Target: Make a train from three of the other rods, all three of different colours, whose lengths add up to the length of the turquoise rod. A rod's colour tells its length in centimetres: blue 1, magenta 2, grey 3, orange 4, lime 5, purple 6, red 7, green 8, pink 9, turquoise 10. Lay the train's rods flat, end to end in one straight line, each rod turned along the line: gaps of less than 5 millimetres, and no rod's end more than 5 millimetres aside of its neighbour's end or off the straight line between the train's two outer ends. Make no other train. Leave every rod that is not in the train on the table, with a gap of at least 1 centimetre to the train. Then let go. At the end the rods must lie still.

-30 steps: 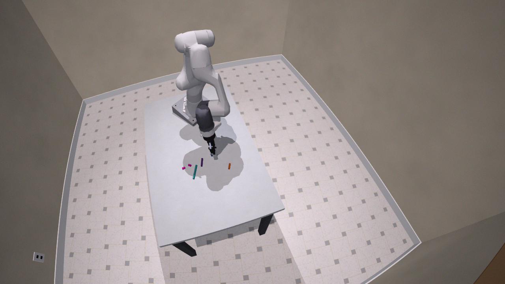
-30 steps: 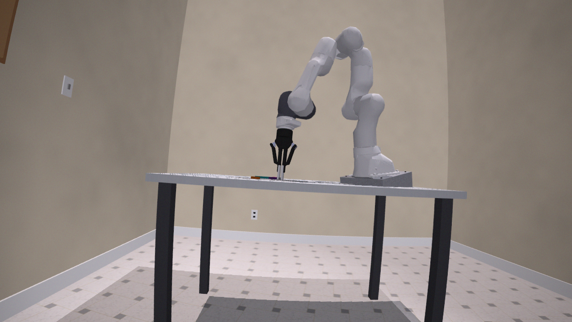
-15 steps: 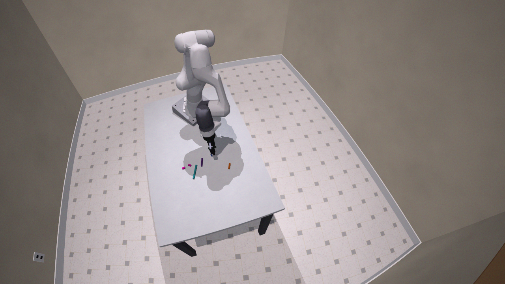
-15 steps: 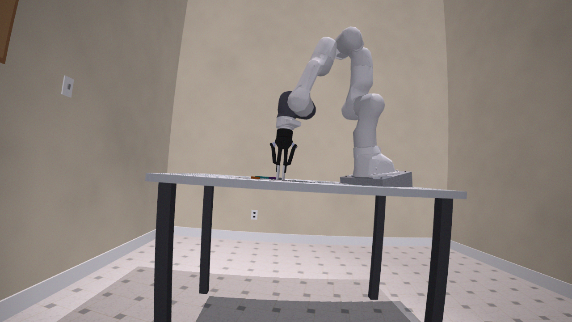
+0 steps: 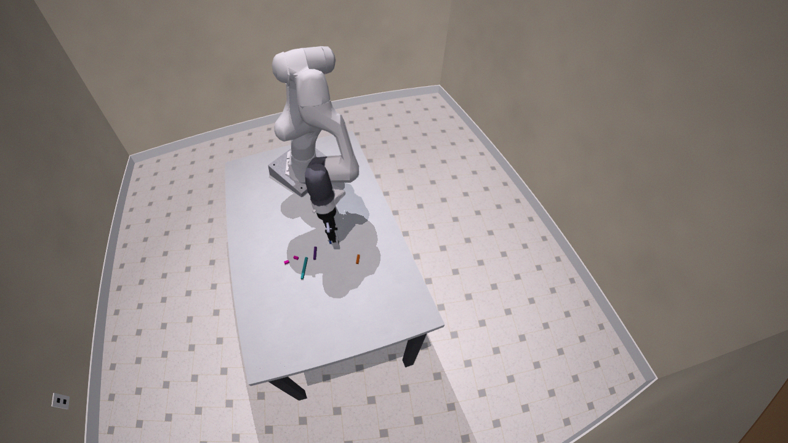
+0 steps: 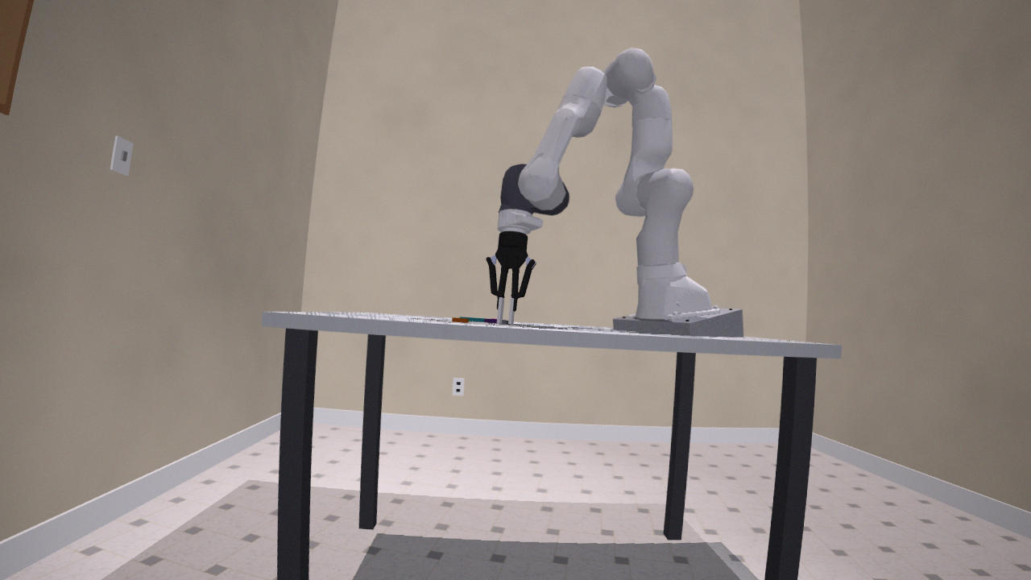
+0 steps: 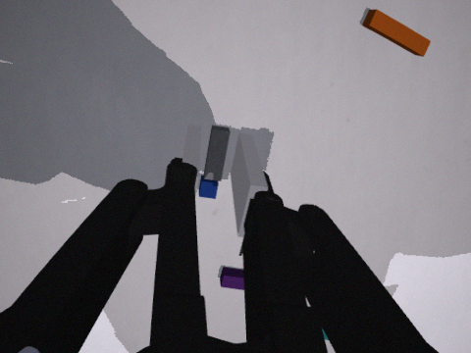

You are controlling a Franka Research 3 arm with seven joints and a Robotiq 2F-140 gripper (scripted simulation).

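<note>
I have the claw [image 7: 226, 192] down at the bench [image 5: 308, 330], near the middle of the top view. Its fingers stand slightly spread and pinch nothing; the small blue rod [image 7: 208, 187] lies on the bench between the fingertips, close against the left-hand one in the wrist view.

The turquoise rod [image 5: 304, 267] lies lower left of the claw, with the purple rod [image 5: 314, 253] just above it and two magenta rods [image 5: 295, 257] [image 5: 286, 262] further left. The orange rod [image 5: 357, 258] sits well apart to the right.

Risks, in my judgement:
- The blue rod is short and light. If I lift with a finger touching it, it may be dragged or tipped out of place.
- The purple rod's end shows just behind the claw in the wrist view. A sideways retreat could knock it.
- No three rods lie in a line yet, so the train is far from finished; orange is not needed for it.
</note>
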